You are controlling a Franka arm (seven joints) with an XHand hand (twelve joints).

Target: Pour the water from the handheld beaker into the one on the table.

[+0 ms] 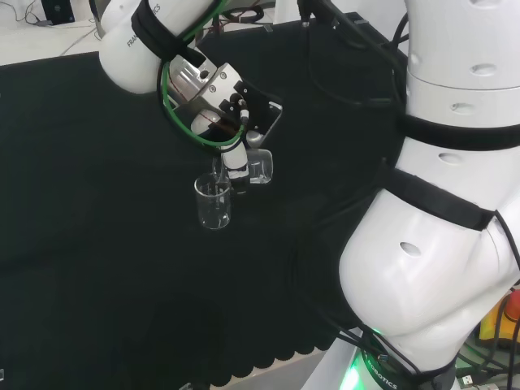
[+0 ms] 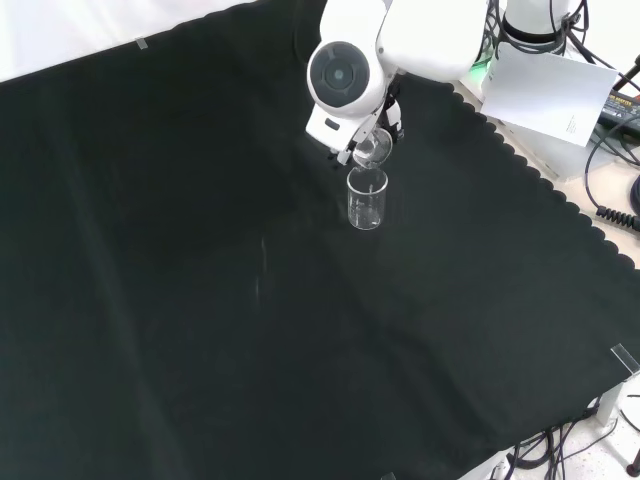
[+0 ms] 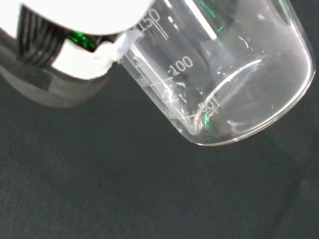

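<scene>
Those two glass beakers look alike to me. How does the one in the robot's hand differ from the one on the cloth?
The handheld beaker is tilted and lifted off the cloth, while the beaker on the table stands upright on it. The hand grips the first; nothing touches the second. In the front view the held one hangs just above the standing one's rim. Both are clear glass. How much water either holds is hard to tell.

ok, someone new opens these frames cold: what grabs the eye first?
Probably the clear beaker standing alone mid-cloth in the front view, bright against the black cloth. Just above it, the robot hand holds a second beaker tilted over; the wrist view shows it close up. In the head view, the arm's big white links take up the right side.
</scene>
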